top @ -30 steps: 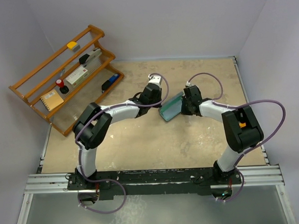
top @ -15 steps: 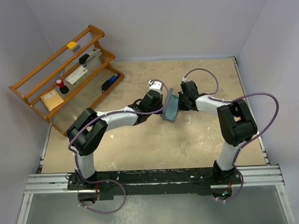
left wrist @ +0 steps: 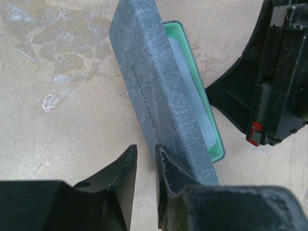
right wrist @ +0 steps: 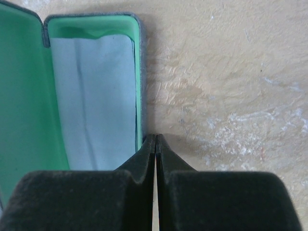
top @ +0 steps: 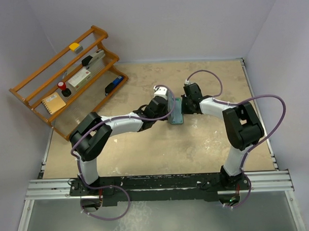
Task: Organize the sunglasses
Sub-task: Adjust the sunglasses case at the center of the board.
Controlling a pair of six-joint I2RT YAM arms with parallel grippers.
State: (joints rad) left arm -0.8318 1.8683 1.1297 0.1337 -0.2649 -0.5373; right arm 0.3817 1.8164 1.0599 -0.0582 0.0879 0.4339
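No sunglasses show in any view. A grey glasses case (top: 175, 110) lies open on the table between the two arms, green inside with a pale blue cloth (right wrist: 91, 96) in its tray. My left gripper (left wrist: 144, 151) stands narrowly open with only table between its fingers. Its right finger (left wrist: 168, 166) rests against the outside of the grey lid (left wrist: 154, 82). My right gripper (right wrist: 155, 137) is shut on nothing, its tips against the tray's rim (right wrist: 139, 72). From above, the left gripper (top: 168, 109) and the right gripper (top: 183, 108) flank the case.
A wooden rack (top: 51, 66) stands at the far left, holding a yellow block (top: 74, 47), a stapler (top: 92, 60), a notebook (top: 54, 103) and other small items. Walls close the table at the back and on both sides.
Both grippers have closed in on the case from either side. The case has turned from a wide, tilted spread to a narrower shape seen from above. The left jaws stay narrowly apart.
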